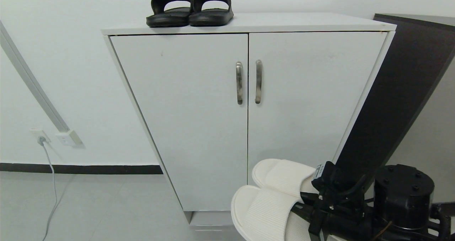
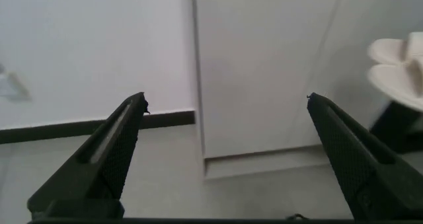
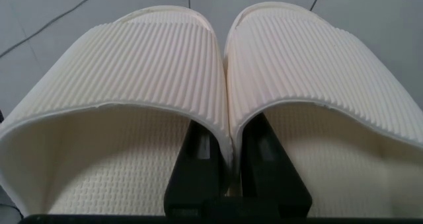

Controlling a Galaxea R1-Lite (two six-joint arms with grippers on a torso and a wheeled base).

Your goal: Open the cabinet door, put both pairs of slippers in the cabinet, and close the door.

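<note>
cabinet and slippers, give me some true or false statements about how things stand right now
1. Both doors of the cabinet are shut. True.
2. The black slippers lie on the floor. False: they sit side by side on top of the cabinet.
3. The right hand grips the white slippers, one finger inside each, pinching their inner walls together. True.
4. The left hand is shut on a door handle. False: it is open, holds nothing, and is off the cabinet.
5. The white slippers are already inside the cabinet. False: they are held in front of the closed right door, low down.
</note>
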